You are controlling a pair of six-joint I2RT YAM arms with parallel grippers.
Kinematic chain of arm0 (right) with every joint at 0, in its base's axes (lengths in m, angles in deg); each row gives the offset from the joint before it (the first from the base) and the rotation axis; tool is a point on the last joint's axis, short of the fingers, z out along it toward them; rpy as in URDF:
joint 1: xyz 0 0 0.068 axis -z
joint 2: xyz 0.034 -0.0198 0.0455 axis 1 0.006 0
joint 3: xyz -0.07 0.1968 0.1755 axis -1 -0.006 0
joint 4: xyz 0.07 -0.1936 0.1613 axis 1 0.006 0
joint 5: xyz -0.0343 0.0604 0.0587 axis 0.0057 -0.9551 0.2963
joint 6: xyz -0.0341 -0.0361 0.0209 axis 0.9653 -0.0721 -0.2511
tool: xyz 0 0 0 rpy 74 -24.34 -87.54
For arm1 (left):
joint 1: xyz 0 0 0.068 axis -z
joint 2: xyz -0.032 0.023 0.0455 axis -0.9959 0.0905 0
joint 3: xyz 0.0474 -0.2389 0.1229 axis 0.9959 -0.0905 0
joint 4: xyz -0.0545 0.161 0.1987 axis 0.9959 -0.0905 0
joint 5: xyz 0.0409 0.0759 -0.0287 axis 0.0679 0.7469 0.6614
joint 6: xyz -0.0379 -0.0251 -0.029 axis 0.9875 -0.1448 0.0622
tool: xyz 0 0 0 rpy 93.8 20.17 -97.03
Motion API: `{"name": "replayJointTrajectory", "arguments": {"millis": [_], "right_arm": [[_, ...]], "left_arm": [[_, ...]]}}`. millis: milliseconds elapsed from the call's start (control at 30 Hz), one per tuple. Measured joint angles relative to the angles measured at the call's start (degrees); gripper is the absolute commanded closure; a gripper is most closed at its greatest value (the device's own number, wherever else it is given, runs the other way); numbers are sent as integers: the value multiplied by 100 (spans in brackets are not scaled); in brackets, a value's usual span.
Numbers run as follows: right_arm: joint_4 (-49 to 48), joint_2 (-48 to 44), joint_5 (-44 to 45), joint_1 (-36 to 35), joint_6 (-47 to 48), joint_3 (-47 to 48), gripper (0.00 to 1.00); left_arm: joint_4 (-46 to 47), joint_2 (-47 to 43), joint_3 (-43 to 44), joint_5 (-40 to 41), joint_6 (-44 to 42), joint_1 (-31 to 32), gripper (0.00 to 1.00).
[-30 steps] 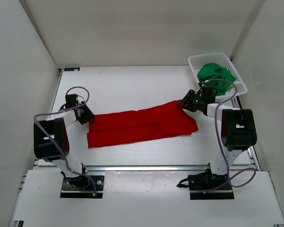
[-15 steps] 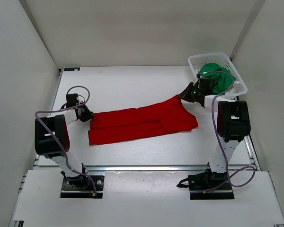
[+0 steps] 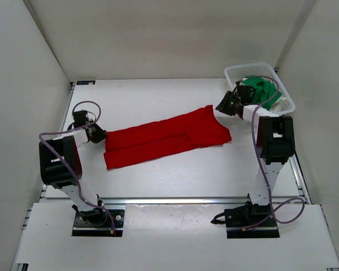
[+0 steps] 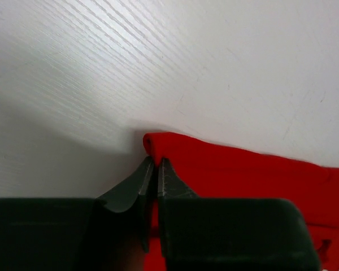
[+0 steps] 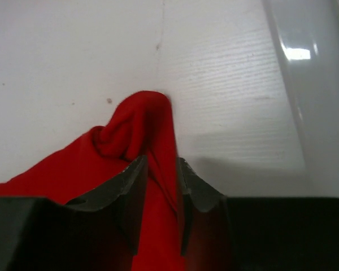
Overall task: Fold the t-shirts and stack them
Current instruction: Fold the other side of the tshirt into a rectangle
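The red shirt point(image 3: 164, 138) lies on the surface point(image 3: 158, 96) as a long folded band, stretched between the two hands. The left hand point(image 4: 156, 164) is pinched narrow on one end corner. Only a small lip of cloth shows past its fingertips, and the rest runs off to that hand's right. The right hand point(image 5: 158, 166) is partly open just off a bunched fold at the opposite corner, with a hump of cloth standing just ahead of its fingers. The green shirt point(image 3: 260, 90) sits in the basket point(image 3: 288, 104), close beside the right hand. A white shirt cannot be made out.

The left grip looks shallow, so the main risk is that corner slipping free if the hands pull apart or lift unevenly. The band would then sag and the fold fall open. The right hand may catch only some layers when it closes, and carrying them over could leave a crooked, wrinkled edge. That arm also works near the basket and a wide swing could knock it.
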Motion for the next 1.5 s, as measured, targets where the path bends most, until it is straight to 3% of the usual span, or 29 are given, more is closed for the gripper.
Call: {"name": "replayJointTrajectory", "arguments": {"millis": [200, 333, 500, 567, 633, 700, 733, 767, 1500], "right_arm": [[155, -68, 153, -55, 76, -72, 65], [332, -7, 61, -136, 136, 116, 65], [354, 450, -92, -223, 131, 599, 66], [361, 684, -144, -254, 129, 785, 67], [437, 940, -188, -273, 111, 1001, 75], [474, 1165, -245, -280, 76, 1200, 95], [490, 1241, -262, -280, 66, 1259, 99], [498, 1292, -269, -278, 35, 1281, 100], [544, 1062, 435, -146, -219, 1019, 100]], "left_arm": [[55, -20, 39, 7, 125, -72, 74], [85, -28, 39, 13, 140, -55, 76], [90, -26, 39, 26, 138, -20, 67], [87, 7, 55, 24, 136, -4, 68], [98, 76, 76, 7, 142, 9, 76], [92, 186, 122, -7, 133, 22, 93], [90, 251, 153, -7, 120, 28, 95], [92, 295, 173, -15, 120, 31, 100], [122, 330, 205, -157, 149, -494, 100]]}}
